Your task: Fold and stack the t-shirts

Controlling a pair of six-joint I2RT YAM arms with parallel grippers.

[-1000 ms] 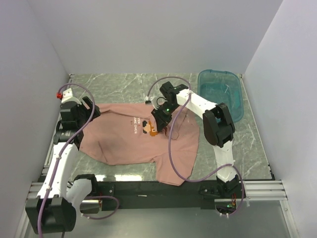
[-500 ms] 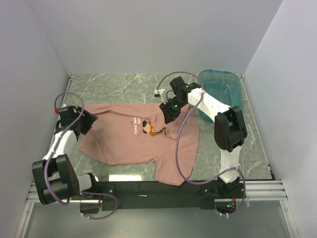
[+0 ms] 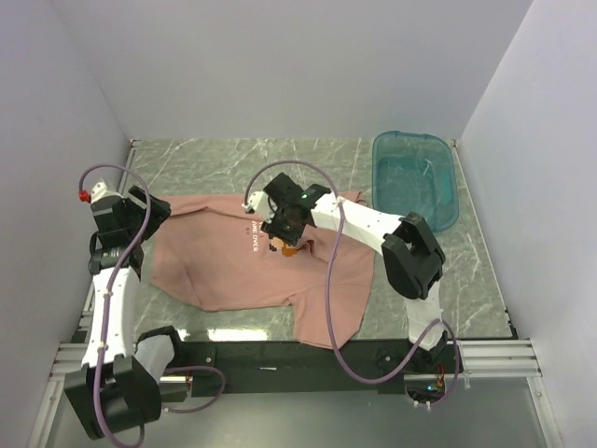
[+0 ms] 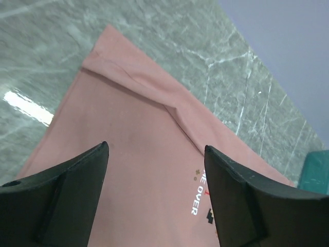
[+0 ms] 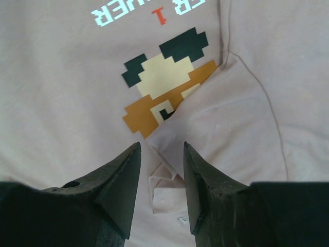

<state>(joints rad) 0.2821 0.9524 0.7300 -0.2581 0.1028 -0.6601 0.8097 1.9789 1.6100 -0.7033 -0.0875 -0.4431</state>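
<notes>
A salmon-pink t-shirt (image 3: 233, 266) lies spread on the marble table, chest print (image 3: 270, 241) facing up. My right gripper (image 3: 283, 224) hovers low over the print. In the right wrist view its jaws (image 5: 162, 148) stand open around a folded flap of the t-shirt (image 5: 226, 118) that covers the edge of the pixel print (image 5: 159, 77); the pads do not pinch it. My left gripper (image 3: 147, 211) is above the shirt's left end, open wide (image 4: 155, 149) with only flat t-shirt (image 4: 128, 154) and its hem below.
A translucent teal tub (image 3: 415, 179) stands at the back right, its corner (image 4: 318, 165) showing in the left wrist view. Bare marble (image 3: 215, 163) lies behind the shirt. Walls close in on both sides, and the black rail (image 3: 280, 353) runs along the near edge.
My right gripper moved only a little over the print, and its jaws widened. The left arm drew back towards the left wall.
</notes>
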